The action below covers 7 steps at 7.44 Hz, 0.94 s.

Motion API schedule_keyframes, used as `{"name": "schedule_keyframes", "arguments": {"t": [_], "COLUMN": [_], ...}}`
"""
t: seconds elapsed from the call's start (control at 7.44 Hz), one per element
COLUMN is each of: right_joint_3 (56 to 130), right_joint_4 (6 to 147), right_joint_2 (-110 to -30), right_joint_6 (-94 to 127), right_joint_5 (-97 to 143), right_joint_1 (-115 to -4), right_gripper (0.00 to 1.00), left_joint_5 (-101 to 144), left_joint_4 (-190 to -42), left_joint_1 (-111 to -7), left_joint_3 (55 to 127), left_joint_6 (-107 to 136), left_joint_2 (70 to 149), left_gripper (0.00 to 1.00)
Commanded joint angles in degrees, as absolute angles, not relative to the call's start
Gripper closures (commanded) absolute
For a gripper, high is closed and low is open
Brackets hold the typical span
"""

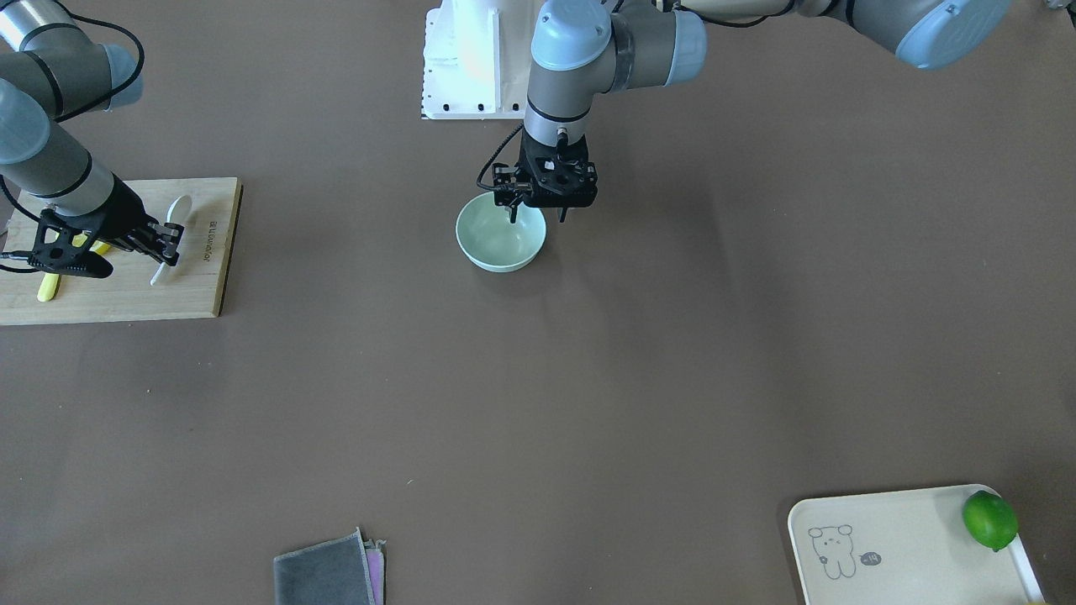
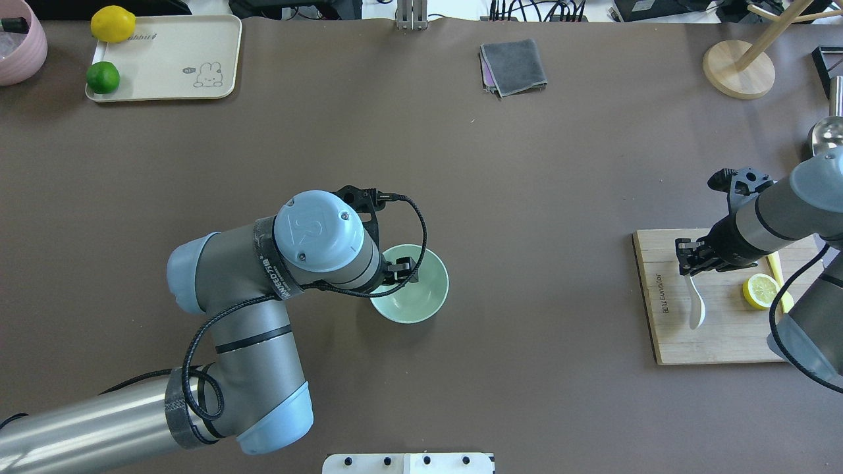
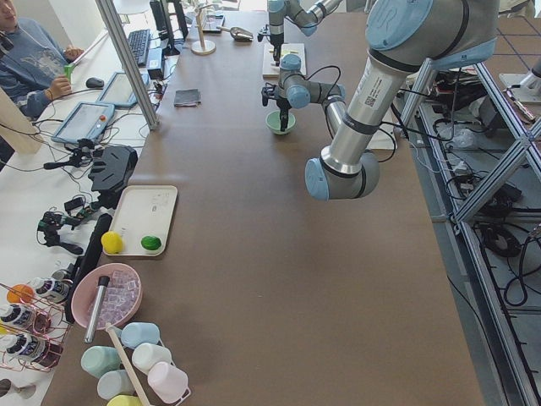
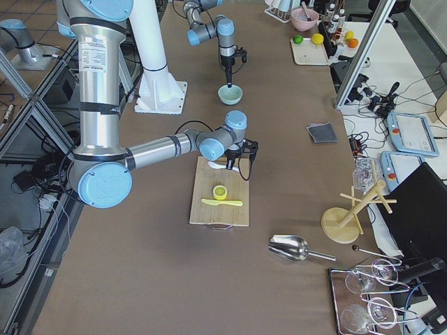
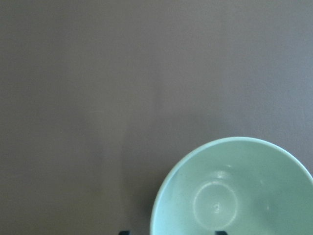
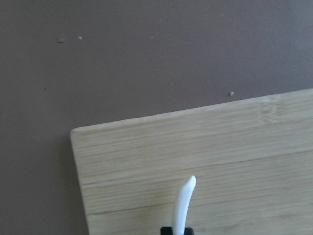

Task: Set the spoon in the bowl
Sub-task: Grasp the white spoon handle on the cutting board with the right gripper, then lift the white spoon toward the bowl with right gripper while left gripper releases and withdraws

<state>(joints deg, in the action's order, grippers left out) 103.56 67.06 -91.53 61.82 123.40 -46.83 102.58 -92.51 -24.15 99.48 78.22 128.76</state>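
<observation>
I count, across my remote views: one spoon [image 2: 695, 306], one mint bowl [image 2: 421, 293], one cutting board [image 2: 685, 342], one lemon half [image 2: 761, 291], one knife [image 4: 222, 202]. Far left corner: one tray [image 2: 171, 49], one lemon [image 2: 112, 24], one lime [image 2: 103, 77], one pink bowl [image 2: 31, 56]. Far edge: one grey cloth [image 2: 514, 66]. Far right corner: one wooden stand [image 2: 737, 69], one metal scoop [image 4: 290, 247].

White spoon [image 2: 696, 316], mint-green bowl [image 2: 429, 297], pale wood board [image 2: 718, 342], brown table [image 2: 527, 197], cream tray [image 2: 164, 52] w/ bunny drawing

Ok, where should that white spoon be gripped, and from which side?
Grip the spoon by its slim handle, coming from above: it lies flat on the cutting board, and the scoop looks wider. The right gripper is shut there.
</observation>
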Motion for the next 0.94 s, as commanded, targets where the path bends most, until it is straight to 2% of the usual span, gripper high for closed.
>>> {"name": "schedule_keyframes", "arguments": {"t": [0.0, 0.27, 0.54, 0.81], "right_joint_3": [106.4, 106.0, 105.3, 100.6], "right_joint_4": [67.4, 67.9, 68.0, 68.0], "right_joint_2": [-89.0, -78.9, -70.1, -62.4], "right_joint_6": [62.7, 73.9, 84.2, 89.1], "right_joint_5": [123.6, 123.0, 116.9, 113.0], "right_joint_1": [-46.7, -43.6, -37.0, -33.3], "right_gripper": [1.00, 1.00, 1.00, 1.00], "left_joint_5": [102.8, 103.1, 103.4, 107.6], "left_joint_4": [-92.2, -92.1, -92.4, -92.9], "left_joint_1": [-24.5, -26.6, -29.8, -35.0], "left_joint_3": [106.4, 114.1, 116.6, 117.0], "left_joint_6": [77.4, 71.2, 62.3, 51.6], "left_joint_2": [123.9, 116.0, 109.0, 103.2], "left_gripper": [0.03, 0.03, 0.03, 0.03]}}
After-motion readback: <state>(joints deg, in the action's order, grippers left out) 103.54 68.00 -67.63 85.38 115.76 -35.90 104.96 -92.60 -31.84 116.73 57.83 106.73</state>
